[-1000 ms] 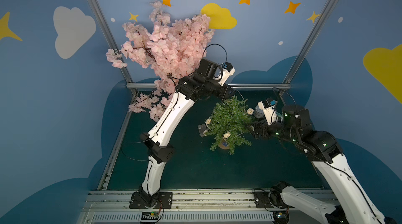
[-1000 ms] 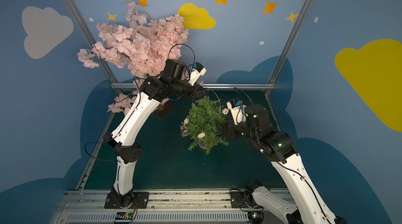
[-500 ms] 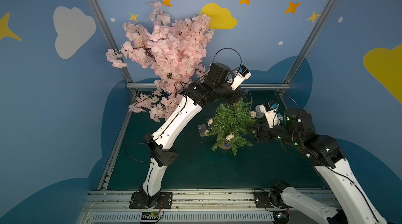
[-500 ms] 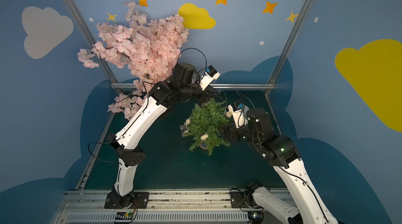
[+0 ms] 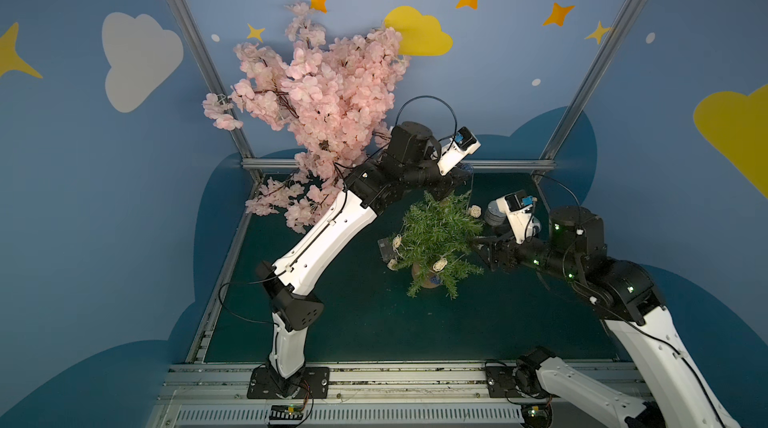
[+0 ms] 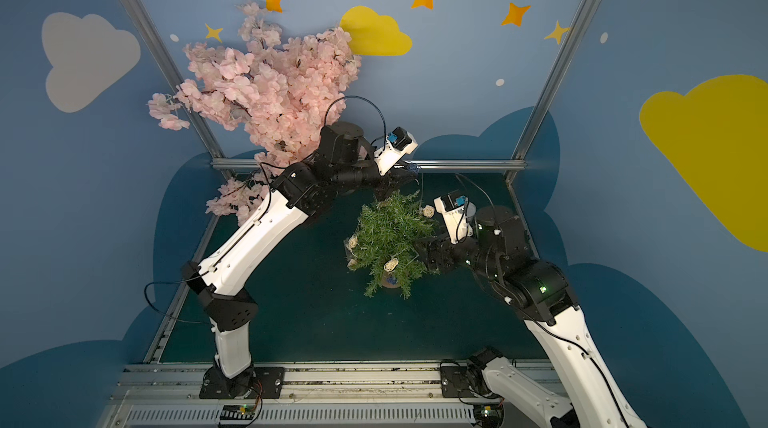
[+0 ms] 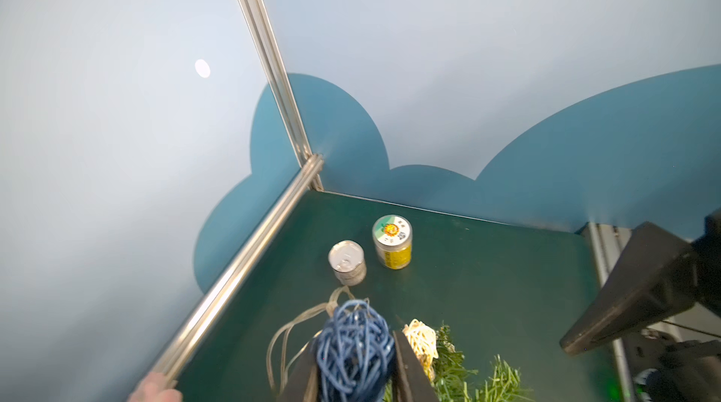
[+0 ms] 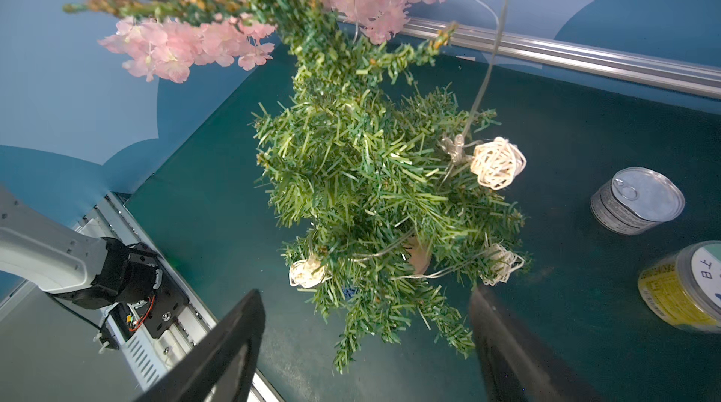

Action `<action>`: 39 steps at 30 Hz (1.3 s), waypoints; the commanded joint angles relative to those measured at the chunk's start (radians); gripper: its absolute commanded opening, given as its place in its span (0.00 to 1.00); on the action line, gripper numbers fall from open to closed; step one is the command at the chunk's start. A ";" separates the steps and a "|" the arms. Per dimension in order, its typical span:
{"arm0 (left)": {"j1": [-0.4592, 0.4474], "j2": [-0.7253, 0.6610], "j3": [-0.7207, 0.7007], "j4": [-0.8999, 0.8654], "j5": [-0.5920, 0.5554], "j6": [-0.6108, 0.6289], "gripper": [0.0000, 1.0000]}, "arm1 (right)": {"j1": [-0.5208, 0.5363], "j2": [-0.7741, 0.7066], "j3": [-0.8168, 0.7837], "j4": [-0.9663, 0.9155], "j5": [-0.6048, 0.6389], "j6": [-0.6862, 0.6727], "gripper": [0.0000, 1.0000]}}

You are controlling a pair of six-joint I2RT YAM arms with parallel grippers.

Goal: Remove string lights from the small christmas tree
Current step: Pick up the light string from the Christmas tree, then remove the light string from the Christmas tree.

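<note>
Dark green matte tabletop (image 5: pixel 353 322), bushy plastic-needled small christmas tree (image 8: pixel 363 185), string lights (image 8: pixel 498 162) with woven wicker balls, left gripper (image 7: pixel 353 365) clamped on blue ball (image 7: pixel 351 335), right gripper (image 8: pixel 364 294) spread wide.

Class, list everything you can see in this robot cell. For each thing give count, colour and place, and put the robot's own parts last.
small christmas tree: one, green, tan pot, mid-table.
string lights: one strand, cream and blue balls on pale wire, draped over the tree.
blue ball: one, blue, in the left gripper.
clear box: one, clear, beside the tree.
pink blossom tree: one, pink, far corner behind the left arm.
tin can: one, silver, beyond the tree.
jar: one, yellow label, beside the can.
table: one, dark green.
left gripper: black, closed on the blue ball.
right gripper: black, open, at the tree's lower branches.
</note>
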 commanded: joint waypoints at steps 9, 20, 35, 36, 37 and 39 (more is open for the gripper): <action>-0.012 -0.068 -0.034 0.061 0.007 0.090 0.31 | -0.034 0.057 0.089 0.077 -0.033 -0.021 0.83; -0.049 -0.099 -0.055 0.049 0.032 0.083 0.31 | -0.167 0.107 0.115 0.276 -0.119 -0.003 0.82; -0.050 -0.174 -0.144 0.105 0.076 0.006 0.31 | -0.245 0.202 0.082 0.519 -0.292 0.069 0.55; -0.050 -0.178 -0.151 0.111 0.084 0.002 0.32 | -0.246 0.202 0.077 0.531 -0.310 0.072 0.52; -0.050 -0.180 -0.155 0.116 0.090 -0.004 0.32 | -0.247 0.200 0.070 0.542 -0.326 0.073 0.50; -0.050 -0.178 -0.156 0.118 0.109 -0.008 0.32 | -0.247 0.196 0.053 0.570 -0.364 0.076 0.47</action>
